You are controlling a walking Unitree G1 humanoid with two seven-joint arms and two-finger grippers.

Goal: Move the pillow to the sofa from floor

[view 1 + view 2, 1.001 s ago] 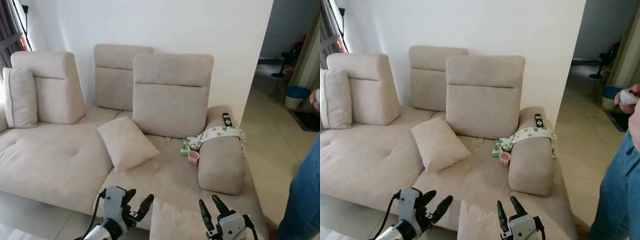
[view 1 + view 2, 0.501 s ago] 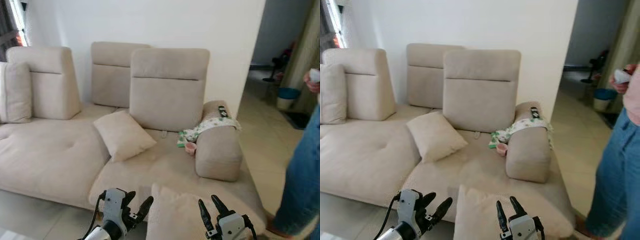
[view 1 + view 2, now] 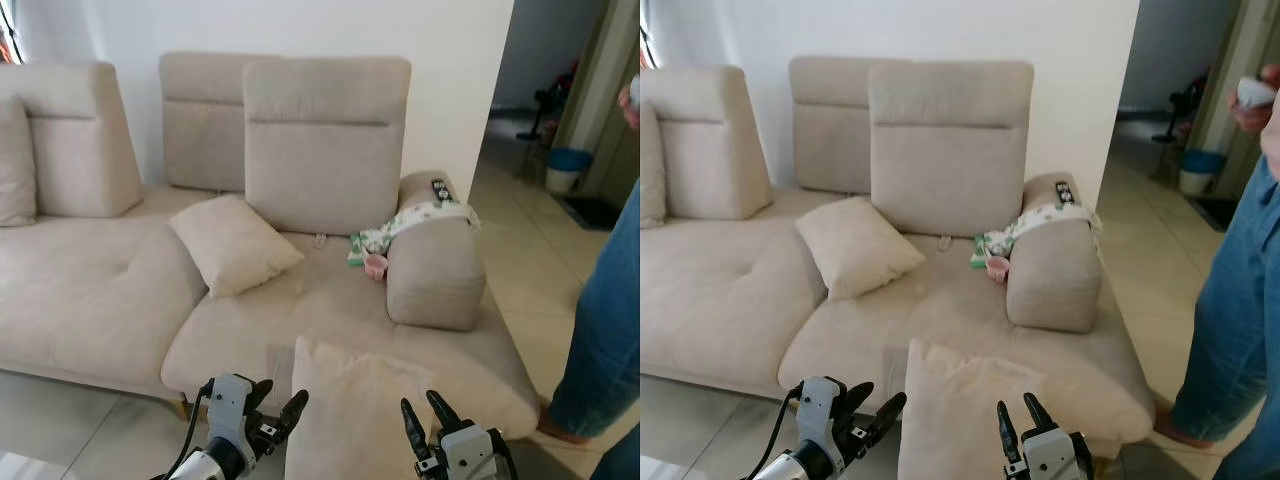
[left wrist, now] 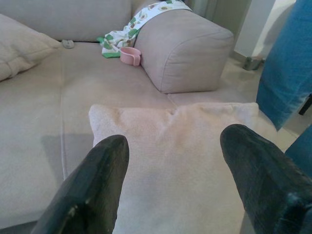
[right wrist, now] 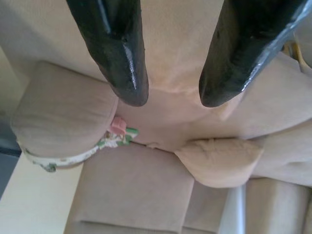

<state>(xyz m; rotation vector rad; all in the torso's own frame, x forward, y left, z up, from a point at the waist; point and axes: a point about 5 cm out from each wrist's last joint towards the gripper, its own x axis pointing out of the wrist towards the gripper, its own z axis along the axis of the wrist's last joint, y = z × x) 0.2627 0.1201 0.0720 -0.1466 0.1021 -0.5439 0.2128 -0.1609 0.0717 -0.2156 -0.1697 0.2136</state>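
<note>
A beige pillow [image 3: 350, 400] stands upright low in the head views, with its top edge overlapping the front of the sofa seat [image 3: 330, 310]. My left gripper [image 3: 281, 394] is open just left of the pillow. My right gripper [image 3: 419, 403] is open at the pillow's right side. Along the left fingers [image 4: 97, 190], the pillow [image 4: 170, 146] lies wide between them. The right wrist view has the pillow [image 5: 170, 44] close behind both black fingers [image 5: 122, 53]. Whether any finger touches the fabric I cannot tell.
A second small pillow [image 3: 232, 245] lies on the seat. By the armrest [image 3: 435, 270] are a pink cup [image 3: 376, 265], a patterned cloth [image 3: 420, 215] and a remote [image 3: 438, 187]. A person in blue jeans [image 3: 605, 330] stands at the right. A doorway with a blue bin [image 3: 565, 160] is behind.
The camera has shifted, so the sofa now sits further left and higher in the picture. More of the upright pillow shows above my grippers. Both grippers stay open, and the person stands about where they were.
</note>
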